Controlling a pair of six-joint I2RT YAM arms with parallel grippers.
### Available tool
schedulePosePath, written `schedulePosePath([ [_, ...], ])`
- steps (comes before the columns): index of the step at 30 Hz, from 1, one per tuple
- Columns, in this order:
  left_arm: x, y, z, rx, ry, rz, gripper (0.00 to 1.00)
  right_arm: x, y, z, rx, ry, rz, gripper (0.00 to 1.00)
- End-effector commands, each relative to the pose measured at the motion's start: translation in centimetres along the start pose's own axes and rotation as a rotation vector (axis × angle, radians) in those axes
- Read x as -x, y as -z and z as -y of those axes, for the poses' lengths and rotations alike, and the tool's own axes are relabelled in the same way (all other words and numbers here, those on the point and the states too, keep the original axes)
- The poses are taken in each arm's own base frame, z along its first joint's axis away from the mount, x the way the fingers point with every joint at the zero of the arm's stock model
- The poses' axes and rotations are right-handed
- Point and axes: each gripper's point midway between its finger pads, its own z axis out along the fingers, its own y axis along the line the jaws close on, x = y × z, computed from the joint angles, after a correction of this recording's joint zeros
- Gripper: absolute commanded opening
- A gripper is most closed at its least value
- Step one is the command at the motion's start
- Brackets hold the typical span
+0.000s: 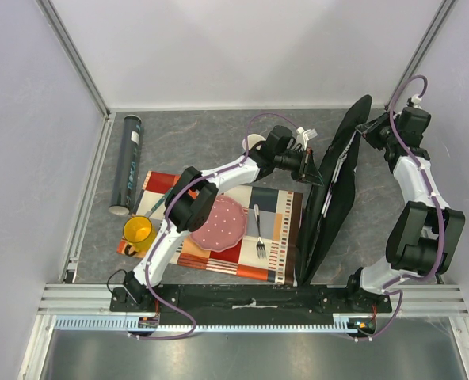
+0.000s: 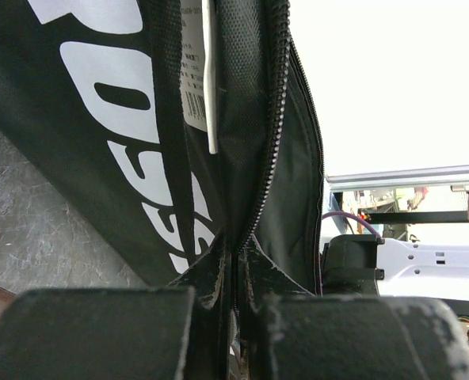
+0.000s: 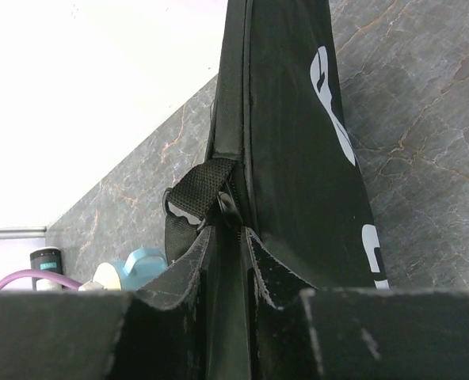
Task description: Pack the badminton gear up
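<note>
One grip, left hand [image 2: 234, 267]; racket bag [image 1: 341, 172] interior unseen.

A pink plate [image 1: 223, 223] lies on a checked mat [image 1: 278, 207] on the grey table [image 1: 195, 142], with a fork [image 1: 259, 233] just right of it. A yellow mug [image 1: 138, 232] stands at the mat's left edge. A blue cup [image 3: 143, 261] stands farther back.

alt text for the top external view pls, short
A long black racket bag stands on edge right of centre, pinched by the left gripper on its left side with the right gripper slightly open near its far end. Further left: a dark tube and a patterned mat holding pink plate, fork, yellow mug.
</note>
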Motion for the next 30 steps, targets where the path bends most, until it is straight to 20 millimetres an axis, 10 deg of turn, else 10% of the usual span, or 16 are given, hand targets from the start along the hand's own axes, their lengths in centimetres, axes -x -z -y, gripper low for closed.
schedulePosePath([
  [1,1.7,0.7,3.7,-0.063,-0.044,0.016,0.02,1.2,0.9,-1.6,0.043,0.012,0.040,0.25],
  [30,1.5,0.4,3.7,-0.065,-0.046,0.008,0.02,0.5,-1.5,-0.7,0.227,-0.231,0.069,0.25],
])
